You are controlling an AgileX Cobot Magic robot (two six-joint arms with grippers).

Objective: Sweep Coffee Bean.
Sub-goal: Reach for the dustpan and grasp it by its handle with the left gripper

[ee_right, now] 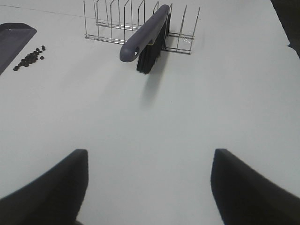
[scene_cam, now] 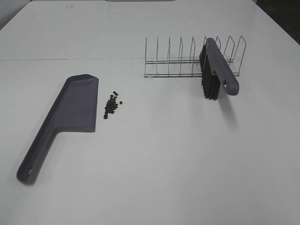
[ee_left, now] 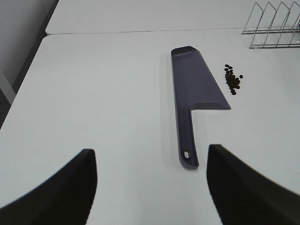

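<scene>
A small pile of dark coffee beans [scene_cam: 112, 104] lies on the white table just right of the grey dustpan [scene_cam: 70, 112], which lies flat with its handle toward the front left. A grey brush [scene_cam: 216, 69] with black bristles stands in a wire rack [scene_cam: 187, 61] at the back right. Neither gripper shows in the exterior high view. In the left wrist view the left gripper [ee_left: 150, 187] is open and empty, short of the dustpan's handle [ee_left: 186, 136]; the beans [ee_left: 233, 79] lie beyond. In the right wrist view the right gripper [ee_right: 147, 187] is open and empty, well short of the brush [ee_right: 147, 37].
The wire rack [ee_right: 140, 23] has several upright dividers around the brush. The table's left edge [ee_left: 28, 79] shows in the left wrist view. A seam runs across the table [scene_cam: 70, 59] behind the dustpan.
</scene>
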